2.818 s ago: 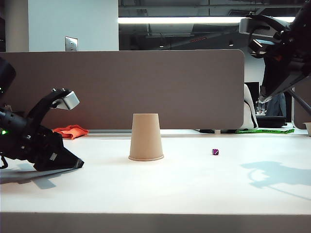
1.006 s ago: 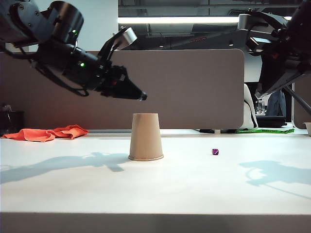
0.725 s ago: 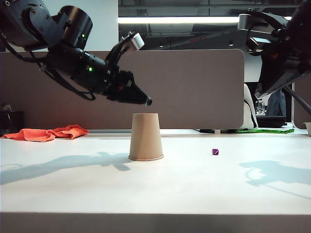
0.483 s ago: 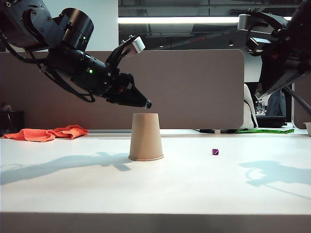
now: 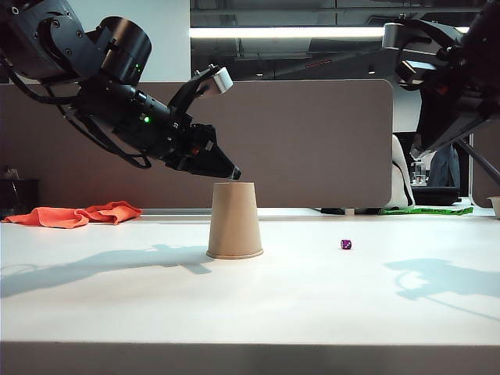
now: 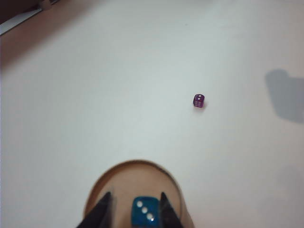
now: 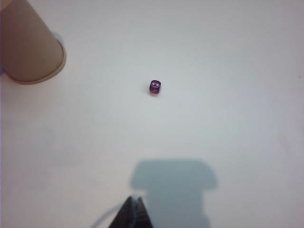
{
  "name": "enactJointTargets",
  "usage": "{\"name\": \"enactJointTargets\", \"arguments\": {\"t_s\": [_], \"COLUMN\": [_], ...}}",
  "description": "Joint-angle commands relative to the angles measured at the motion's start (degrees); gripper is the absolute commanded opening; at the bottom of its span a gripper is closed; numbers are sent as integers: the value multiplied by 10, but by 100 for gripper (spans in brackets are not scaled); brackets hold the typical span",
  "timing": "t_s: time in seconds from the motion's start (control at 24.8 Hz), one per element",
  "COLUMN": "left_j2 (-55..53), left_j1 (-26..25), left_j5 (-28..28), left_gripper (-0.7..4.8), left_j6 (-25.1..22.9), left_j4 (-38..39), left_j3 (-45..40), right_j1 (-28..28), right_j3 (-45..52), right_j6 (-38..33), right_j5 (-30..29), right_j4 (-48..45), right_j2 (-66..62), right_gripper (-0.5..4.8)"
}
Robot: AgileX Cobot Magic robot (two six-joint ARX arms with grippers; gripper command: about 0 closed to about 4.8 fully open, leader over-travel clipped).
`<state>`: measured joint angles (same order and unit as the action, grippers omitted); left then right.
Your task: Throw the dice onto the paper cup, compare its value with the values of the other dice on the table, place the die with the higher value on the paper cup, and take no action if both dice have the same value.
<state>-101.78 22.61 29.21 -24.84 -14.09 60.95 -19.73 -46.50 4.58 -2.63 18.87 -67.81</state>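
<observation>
The tiny bright blue cube die [image 6: 145,212] sits on the flat upturned bottom of the tan-brown paper cup [image 5: 234,221], three pale pips up. The left gripper [image 6: 135,211] has come up and over to the cup top, and its fingers [image 6: 103,212] now stand apart on either side of the die, not pinching it. So the placing looks done. The tiny dark purple die [image 7: 155,86] lies alone on the white table [image 5: 312,297], well apart. The right gripper [image 7: 133,209] hangs high above, fingers together, holding nothing.

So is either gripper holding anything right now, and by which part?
Left gripper: blue die between parted fingers over the paper cup; grip unclear. Right gripper: nothing.
</observation>
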Motion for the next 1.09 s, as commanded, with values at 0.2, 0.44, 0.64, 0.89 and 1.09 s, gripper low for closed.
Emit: {"name": "enactJointTargets", "arguments": {"t_s": [0.2, 0.44, 0.64, 0.89, 1.09], "left_j2": [2, 2, 2, 10, 75], "left_j1": [0, 0, 0, -1, -17], "left_j5": [-35, -31, -31, -52, -153], "left_gripper": [158, 237, 247, 236, 17], "left_j6": [0, 28, 28, 28, 34], "left_j4": [-4, -37, -37, -63, -65], "left_j3": [3, 3, 4, 5, 5], "right_j1": [-1, -1, -1, -1, 2], "right_j3": [-3, -3, -3, -3, -3], "right_j6": [2, 2, 2, 2, 2], "right_j5": [-1, -1, -1, 0, -1], "right_j4": [-7, -7, -7, -9, -56], "right_j2": [2, 2, 2, 2, 21], "right_gripper": [-1, -1, -1, -1, -1]}}
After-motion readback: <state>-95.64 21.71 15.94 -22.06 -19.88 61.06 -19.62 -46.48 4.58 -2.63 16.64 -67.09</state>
